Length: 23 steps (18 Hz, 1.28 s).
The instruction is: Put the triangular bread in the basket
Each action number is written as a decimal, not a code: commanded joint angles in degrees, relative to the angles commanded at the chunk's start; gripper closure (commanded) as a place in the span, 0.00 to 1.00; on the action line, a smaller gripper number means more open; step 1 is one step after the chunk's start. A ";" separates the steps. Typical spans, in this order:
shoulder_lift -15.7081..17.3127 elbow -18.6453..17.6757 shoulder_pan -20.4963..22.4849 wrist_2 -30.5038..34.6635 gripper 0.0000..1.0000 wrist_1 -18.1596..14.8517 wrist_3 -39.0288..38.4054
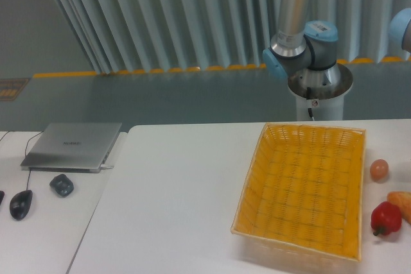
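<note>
basket [302,190]: holds 0 items | triangular bread [402,201]: on table, right of it

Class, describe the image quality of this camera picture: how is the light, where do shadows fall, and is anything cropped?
Camera view: soft, even light with a cool bluish cast; only a faint shadow under the basket; overall slightly soft focus; the triangular bread is cropped by the right edge; the gripper is out of frame.

triangular bread [401,201] cut off by right edge, arm [302,36] running out the top, hand unseen
</note>
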 joint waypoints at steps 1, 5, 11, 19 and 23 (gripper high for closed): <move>0.00 0.00 0.00 0.00 0.00 0.00 0.00; 0.35 -0.09 0.00 -1.23 0.00 0.00 0.00; 1.58 -1.31 -0.26 -2.54 0.00 0.44 -0.88; 1.58 -4.13 0.45 -12.92 0.00 3.43 -18.77; 0.44 -4.83 -0.79 -12.74 0.00 5.97 -22.76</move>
